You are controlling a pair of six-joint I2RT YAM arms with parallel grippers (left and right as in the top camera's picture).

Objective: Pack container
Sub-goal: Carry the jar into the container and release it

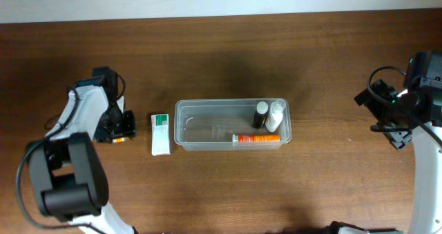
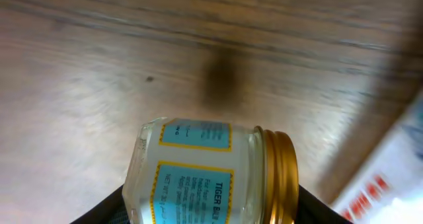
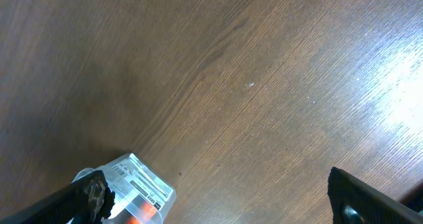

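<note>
Now the clear tub sits in the middle of the brown wooden bench. Its long side goes from left to right. Three things are inside it, all at its right end. A small black bottle with a whitish cap stands near the upper wall. A white bottle is just beside it on the right. An orange tube lies flat along the lower wall.

A small white and green box lies flat on the bench just left of the tub, not touching it.

The left claw is low at the left side of the view from above, near the box. In the left wrist view it holds a little glass jar between its dark fingers. The jar lies on its side, with its gold lid toward the right of the frame. It has blue labels with yellow edges. I cannot tell if the jar touches the bench. A blurry white thing with red letters shows in the lower right corner.

The right claw is at the far right of the view from above, well apart from the tub. Its fingers stand wide apart with mostly bare wood between them. A small clear thing with a label and some orange peeks in at the lower left of the right wrist view, and I cannot tell what it is.
</note>
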